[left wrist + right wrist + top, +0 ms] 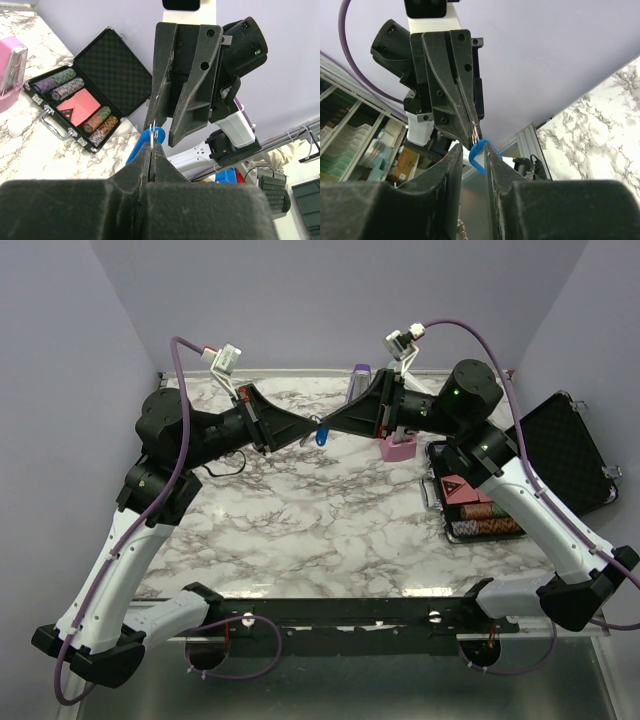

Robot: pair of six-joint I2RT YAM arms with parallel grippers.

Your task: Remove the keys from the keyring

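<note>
Both grippers meet tip to tip in the air above the back of the marble table [330, 530]. My left gripper [306, 435] is shut on a thin metal keyring [151, 131], which also shows in the right wrist view [476, 132]. The small blue key [322, 438] hangs from that ring. In the left wrist view the key [137, 150] sits just behind my left gripper [152, 145]. My right gripper [474, 150] has its jaws apart, with the key [477, 156] in the gap and against the right finger. The right gripper [331, 427] faces the left one.
An open black case [475, 505] with poker chips and cards lies at the right, its lid [565, 450] laid back. A pink metronome [397, 447] stands under the right arm. A purple one [358, 380] stands at the back edge.
</note>
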